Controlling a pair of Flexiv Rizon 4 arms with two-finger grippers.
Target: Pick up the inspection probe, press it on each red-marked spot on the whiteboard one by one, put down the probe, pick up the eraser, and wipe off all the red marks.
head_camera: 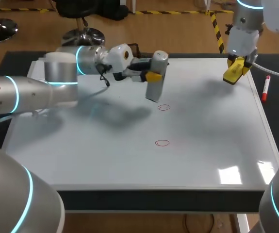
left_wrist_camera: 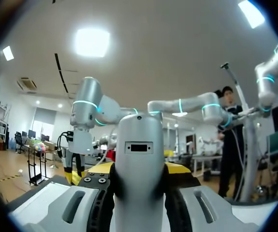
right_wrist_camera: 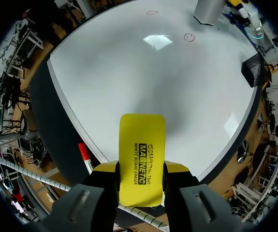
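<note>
Grips probe (left_wrist_camera: 139,145) from both sides in left gripper (head_camera: 154,74), upright just beside far red ring (head_camera: 163,107) on whiteboard (head_camera: 105,145), pinches eraser (right_wrist_camera: 141,150) in right gripper (right_wrist_camera: 141,169) above far right corner; not yet pressing, needs tip lowered squarely onto ring.

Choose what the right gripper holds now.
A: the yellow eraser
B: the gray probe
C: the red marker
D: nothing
A: the eraser is clamped between both fingers of the right gripper; the probe is in the left gripper, and the marker lies beside the whiteboard.
</note>
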